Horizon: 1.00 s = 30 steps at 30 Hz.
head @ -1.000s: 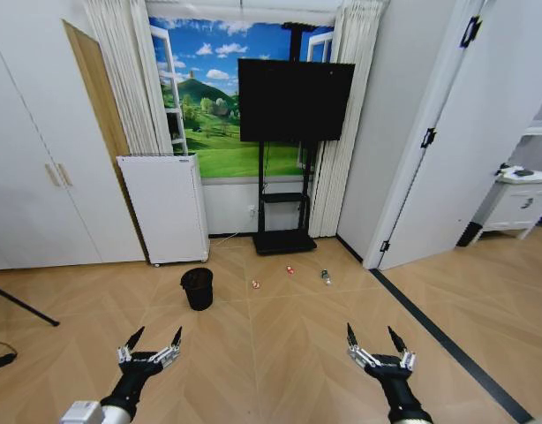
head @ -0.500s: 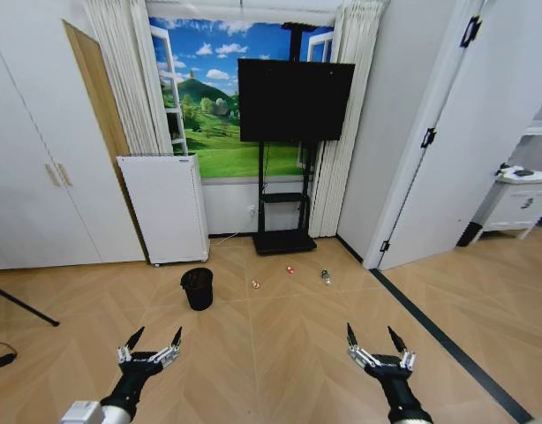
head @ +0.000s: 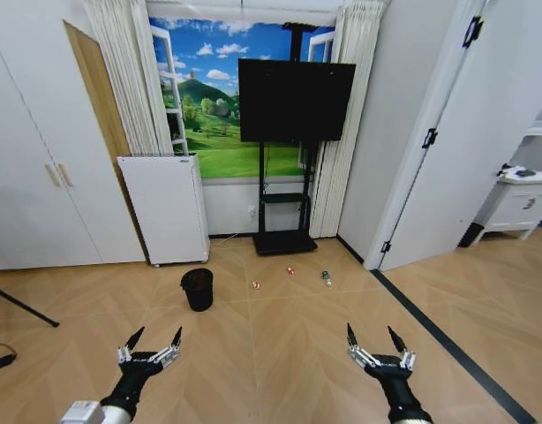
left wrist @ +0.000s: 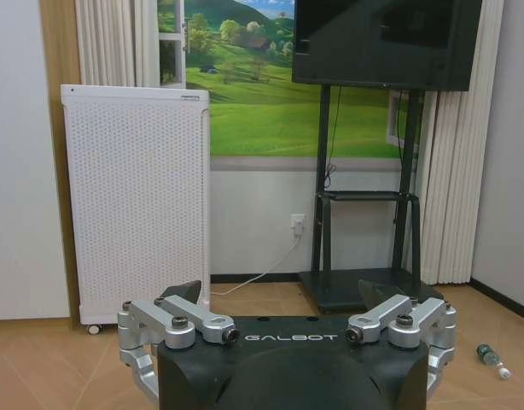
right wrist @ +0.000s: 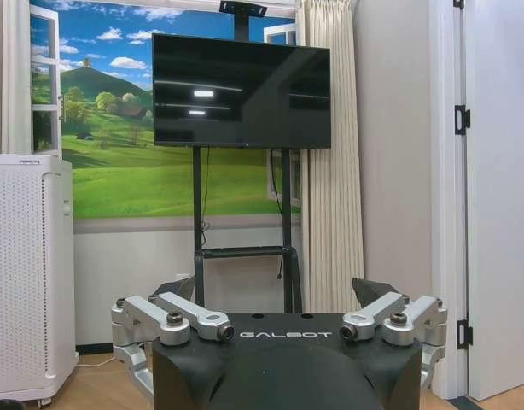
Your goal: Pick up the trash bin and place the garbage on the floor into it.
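Upright, trash bin (head: 198,289) on floor — garbage (head: 289,270) beside, outside it

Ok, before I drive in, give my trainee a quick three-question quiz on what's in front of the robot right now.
1. True or false: the trash bin stands upright on the floor, in front of the white perforated unit.
2. How many garbage pieces lie to the bin's right? A) one B) three C) five
3. Fill in: the left gripper and right gripper are both ____ and hold nothing.

Key: 1 true; 2 B, with the green-labelled bottle rightmost; 3 open.
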{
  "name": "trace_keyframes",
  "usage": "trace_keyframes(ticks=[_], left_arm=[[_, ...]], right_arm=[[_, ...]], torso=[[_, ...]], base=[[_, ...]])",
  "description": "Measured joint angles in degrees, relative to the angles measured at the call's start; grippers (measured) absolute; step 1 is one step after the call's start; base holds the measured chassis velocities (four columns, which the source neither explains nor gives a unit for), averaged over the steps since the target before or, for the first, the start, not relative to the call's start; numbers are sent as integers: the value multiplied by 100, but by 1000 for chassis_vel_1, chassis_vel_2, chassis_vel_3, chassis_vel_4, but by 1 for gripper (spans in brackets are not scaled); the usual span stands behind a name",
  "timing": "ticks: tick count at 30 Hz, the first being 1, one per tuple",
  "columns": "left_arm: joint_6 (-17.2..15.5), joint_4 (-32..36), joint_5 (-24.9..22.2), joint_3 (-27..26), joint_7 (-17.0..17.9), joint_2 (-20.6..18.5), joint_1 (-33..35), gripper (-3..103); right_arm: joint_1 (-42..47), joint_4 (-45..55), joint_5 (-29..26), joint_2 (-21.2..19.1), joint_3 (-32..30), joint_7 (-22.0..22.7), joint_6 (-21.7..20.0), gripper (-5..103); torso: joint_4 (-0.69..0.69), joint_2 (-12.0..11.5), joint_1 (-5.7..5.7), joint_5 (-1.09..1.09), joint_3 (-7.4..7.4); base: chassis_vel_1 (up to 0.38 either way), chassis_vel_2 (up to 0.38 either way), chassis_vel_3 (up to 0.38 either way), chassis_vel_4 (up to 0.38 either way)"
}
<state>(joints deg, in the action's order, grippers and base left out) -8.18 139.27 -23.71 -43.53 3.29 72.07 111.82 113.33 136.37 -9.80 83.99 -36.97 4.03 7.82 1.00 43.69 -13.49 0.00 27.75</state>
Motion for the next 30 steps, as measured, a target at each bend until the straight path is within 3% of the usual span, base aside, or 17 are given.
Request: trace_keyframes(ticks=[16,30], left_arm=[[0,0,0,0,0,0,0,100],[0,-1,1,0,0,0,-1,100]], right_arm=[[0,0,0,0,0,0,0,100],[-1,0,0,0,0,0,0,100]], torso=[[3,0,-2,-1,1],[1,-1,-3,-2,0]], base=[[-222,222,233,-243],[-354,361,347,-355]])
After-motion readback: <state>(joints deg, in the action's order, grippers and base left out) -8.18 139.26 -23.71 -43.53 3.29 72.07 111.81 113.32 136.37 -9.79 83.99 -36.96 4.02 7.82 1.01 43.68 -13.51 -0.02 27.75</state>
